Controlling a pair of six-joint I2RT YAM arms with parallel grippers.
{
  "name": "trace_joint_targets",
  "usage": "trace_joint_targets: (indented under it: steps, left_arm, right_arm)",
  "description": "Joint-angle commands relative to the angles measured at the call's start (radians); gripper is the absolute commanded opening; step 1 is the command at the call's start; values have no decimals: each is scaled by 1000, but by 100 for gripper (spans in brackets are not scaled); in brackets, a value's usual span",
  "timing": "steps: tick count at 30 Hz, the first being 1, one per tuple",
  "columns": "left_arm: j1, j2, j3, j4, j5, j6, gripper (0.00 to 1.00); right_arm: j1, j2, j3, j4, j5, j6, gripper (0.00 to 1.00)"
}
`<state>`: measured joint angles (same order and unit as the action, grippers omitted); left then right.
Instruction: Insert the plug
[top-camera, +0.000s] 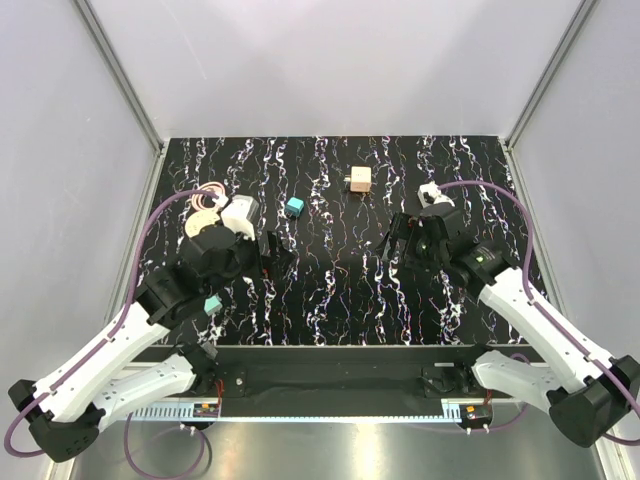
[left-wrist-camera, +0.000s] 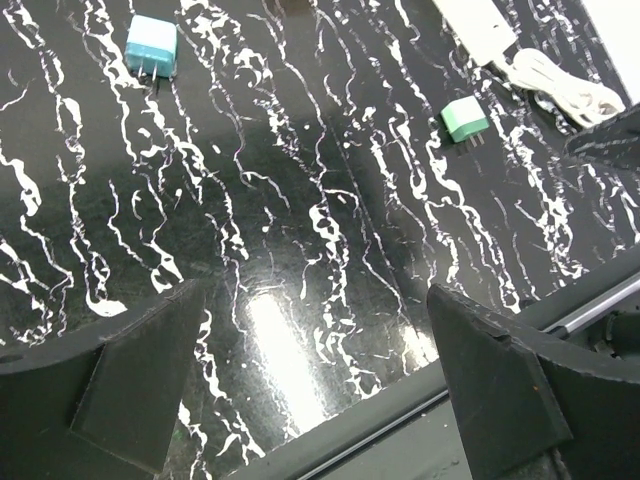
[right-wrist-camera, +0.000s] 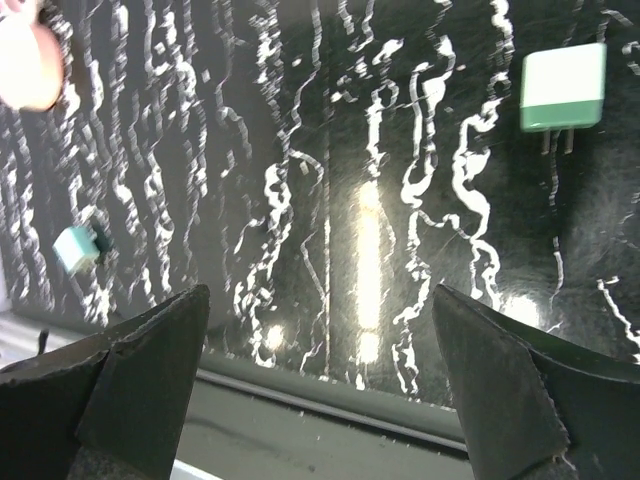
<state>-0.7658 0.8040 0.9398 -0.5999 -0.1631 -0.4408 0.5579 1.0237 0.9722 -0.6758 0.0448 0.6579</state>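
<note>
The small teal-blue cube plug (top-camera: 294, 207) lies just beyond the left jaws, farther from the right jaws; both pairs gape empty.

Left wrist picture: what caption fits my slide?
Open left gripper above the black table, teal-blue plug lying untouched ahead.

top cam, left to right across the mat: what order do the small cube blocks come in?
mint-green cube → teal-blue plug → tan-brown cube
</note>
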Motion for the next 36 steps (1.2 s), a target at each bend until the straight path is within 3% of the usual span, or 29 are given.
trace_joint_targets:
  steps: [1,6,10,16,20,24,27,30,36]
  left_arm:
    - [-1,-9,1,19,-53,28,99]
    - [-1,11,14,11,-64,51,99]
    - [-1,15,10,6,-56,36,99]
    - [-1,-6,-30,-6,-67,21,99]
    - [0,-5,-32,-15,-84,19,99]
    - [0,9,-21,-23,-72,4,99]
    - [0,23,-21,-24,-52,-12,99]
    - [0,46,-18,-23,-24,-18,99]
    - [2,92,4,-15,5,-30,99]
  right_arm:
    - [-4,51,29,41,96,16,100]
    - [-4,189,63,220,138,-159,100]
    - [-9,425,265,289,243,-271,100]
    - [-49,726,555,289,221,-449,100]
    - [-107,854,652,277,147,-466,96]
    - [-142,911,721,89,245,-403,90]
    - [-145,877,656,-34,306,-354,85]
    - [-180,773,475,-59,247,-322,82]
    - [-222,719,317,-64,162,-319,80]
